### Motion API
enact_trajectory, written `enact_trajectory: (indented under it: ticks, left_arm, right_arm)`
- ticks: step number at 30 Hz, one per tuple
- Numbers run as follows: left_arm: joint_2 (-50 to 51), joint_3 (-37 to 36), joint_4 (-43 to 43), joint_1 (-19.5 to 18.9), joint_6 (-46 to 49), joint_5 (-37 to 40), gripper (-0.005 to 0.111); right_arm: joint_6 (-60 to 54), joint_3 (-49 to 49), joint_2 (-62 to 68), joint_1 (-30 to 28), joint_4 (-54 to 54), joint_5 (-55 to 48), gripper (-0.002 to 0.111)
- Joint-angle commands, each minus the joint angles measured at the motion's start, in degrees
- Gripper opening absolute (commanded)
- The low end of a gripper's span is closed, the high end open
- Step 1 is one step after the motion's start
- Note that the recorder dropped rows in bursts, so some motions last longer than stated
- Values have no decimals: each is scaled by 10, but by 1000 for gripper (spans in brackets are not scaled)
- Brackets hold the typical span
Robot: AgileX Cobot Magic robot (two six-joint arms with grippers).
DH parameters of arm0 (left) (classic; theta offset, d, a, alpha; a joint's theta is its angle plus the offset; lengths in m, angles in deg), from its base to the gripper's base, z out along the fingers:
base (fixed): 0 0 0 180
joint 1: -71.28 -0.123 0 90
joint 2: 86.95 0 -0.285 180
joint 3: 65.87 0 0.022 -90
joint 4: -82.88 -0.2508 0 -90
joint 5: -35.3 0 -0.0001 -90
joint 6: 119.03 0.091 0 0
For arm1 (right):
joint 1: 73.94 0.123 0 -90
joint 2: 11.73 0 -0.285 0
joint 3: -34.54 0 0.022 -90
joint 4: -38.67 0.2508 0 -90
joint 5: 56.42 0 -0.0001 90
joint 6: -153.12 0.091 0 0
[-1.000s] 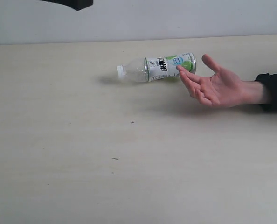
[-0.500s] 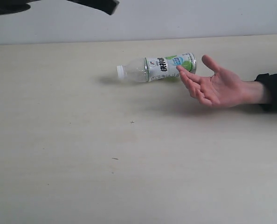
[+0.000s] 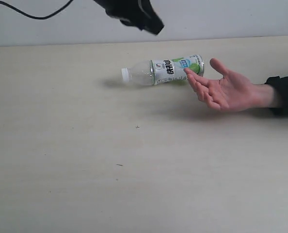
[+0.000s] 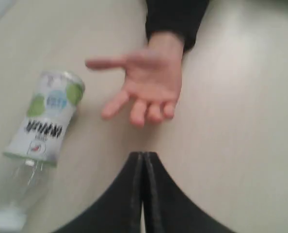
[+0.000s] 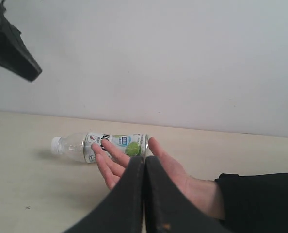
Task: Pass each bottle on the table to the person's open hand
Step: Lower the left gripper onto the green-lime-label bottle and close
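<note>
In the exterior view, one clear bottle [image 3: 162,70] with a green-white label and a white cap is being observed lying on its side on the pale bench [image 3: 134,184], cap toward the left of the view. Its base end is being approached by the fingertips of an open hand [image 3: 226,90], which is being held palm up with a black sleeve cuff [image 3: 285,93] at the wrist. The left claw [image 3: 153,25] is being held high above the bench, well apart from the bottle; its state cannot be told from here. In the left wrist view, the left claw [image 4: 143,158] is being shown clenched with nothing between its fingers. The bottle [image 4: 42,131] and the hand [image 4: 151,82] are being seen below it, near each other but apart. In the right wrist view, the right claw [image 5: 144,162] is likewise being shown clenched and empty, with the hand [image 5: 134,165] just behind it and the bottle [image 5: 103,145] lying beyond the fingers.
</note>
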Motion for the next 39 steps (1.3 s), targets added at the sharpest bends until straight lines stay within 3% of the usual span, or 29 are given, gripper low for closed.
enact_trajectory:
  ticks: [1,4,9,11,16,19,31,39]
  left_arm:
    - [79,95,-248,49,-56,87,0]
    - [125,139,-349,79,5,77,0]
    - [152,160,-345,88,38,21,3]
    - [152,160,-346,88,39,5,14]
    - [154,160,-347,88,30,-23,54]
    - [162,160,-347,88,0,-45,64]
    - [217,160,-387,88,-37,-134,80]
    - [243,160,-418,88,-37,-179,81]
  right_arm:
    - [0,4,-2,1,2,4,0]
    - [1,4,-2,1,2,4,0]
    - [0,4,-2,1,2,4,0]
    - [-1,4,-2,1,2,3,0]
    - [-1,4,-2,1,2,1,0]
    - [-1,4,-2,1,2,1,0]
    - [-1,4,-2,1,2,1,0]
    - [-1,4,-2,1,2,1,0]
